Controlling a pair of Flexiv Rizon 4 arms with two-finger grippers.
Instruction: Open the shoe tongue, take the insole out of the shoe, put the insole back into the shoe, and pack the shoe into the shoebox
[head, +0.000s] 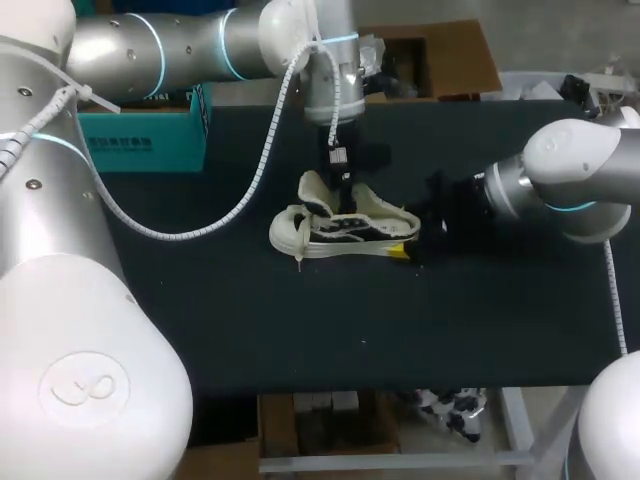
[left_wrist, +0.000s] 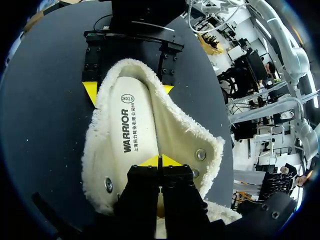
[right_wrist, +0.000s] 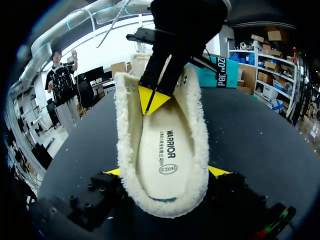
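A low shoe (head: 345, 228) with a cream fleece lining stands on its sole at the middle of the black table (head: 300, 320), its upper spread wide. The printed cream insole (left_wrist: 135, 125) (right_wrist: 165, 150) lies inside it. My left gripper (head: 340, 185) (left_wrist: 160, 161) comes down from above. It is shut above the front end of the insole, as the right wrist view also shows (right_wrist: 152, 100). My right gripper (head: 408, 240) (right_wrist: 165, 172) holds the heel, one yellow fingertip (right_wrist: 220, 171) against each side of the fleece rim (right_wrist: 197, 125). The left wrist view shows that gripper (left_wrist: 128, 91) at the heel too.
A teal shoebox (head: 145, 135) (right_wrist: 220, 70) stands at the table's back left, under my left arm. The left arm's white spiral cable (head: 200, 230) hangs down to the table left of the shoe. Bare black table lies in front of the shoe.
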